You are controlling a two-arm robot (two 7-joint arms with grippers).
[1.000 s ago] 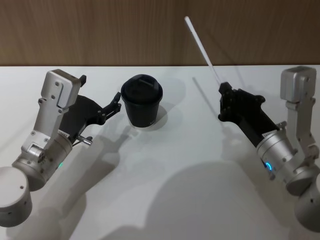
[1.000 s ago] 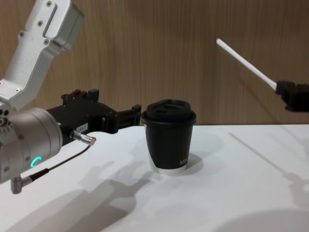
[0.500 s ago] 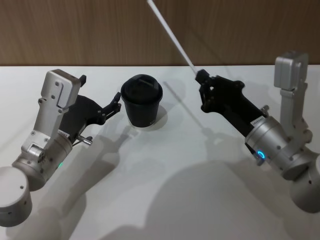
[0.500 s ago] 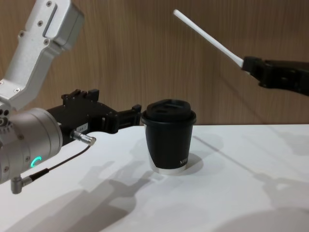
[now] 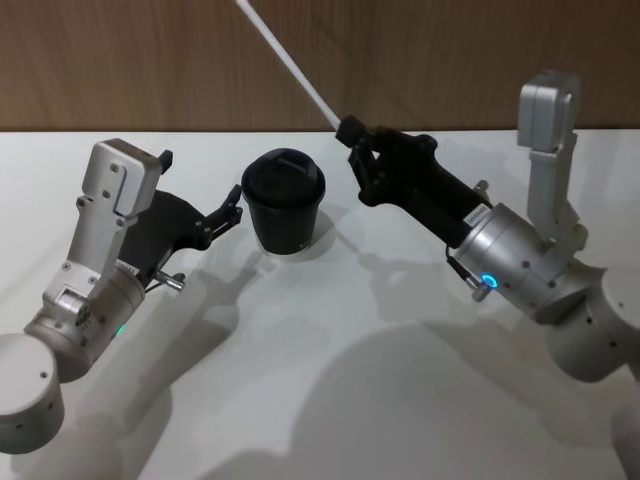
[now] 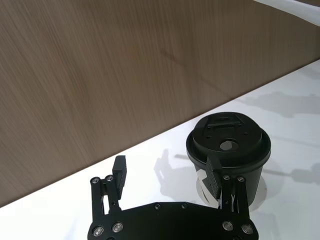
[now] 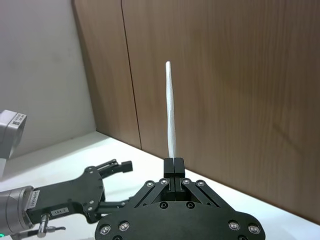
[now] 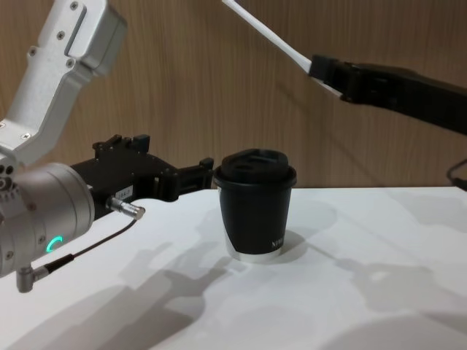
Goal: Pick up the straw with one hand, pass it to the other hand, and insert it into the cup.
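Observation:
The black lidded cup (image 5: 284,200) (image 8: 257,208) stands upright on the white table (image 5: 330,350). Above and to the right of it, my right gripper (image 5: 350,131) (image 8: 321,67) (image 7: 173,162) is shut on the lower end of the white straw (image 5: 290,62) (image 8: 266,33) (image 7: 171,115). The straw slants up and to the left, passing over the cup. My left gripper (image 5: 198,185) (image 8: 171,154) (image 6: 166,170) rests low at the cup's left, open and holding nothing. One of its fingertips (image 6: 214,172) lies close beside the cup (image 6: 229,150).
A brown wood-panel wall (image 5: 450,60) runs along the table's far edge. The left arm carries a green ring light (image 8: 52,244) and a thin black cable (image 8: 95,244). White table surface spreads in front of the cup.
My right gripper has carried the straw leftward and upward, from the far right to just above and right of the cup. The left gripper and the cup have stayed put.

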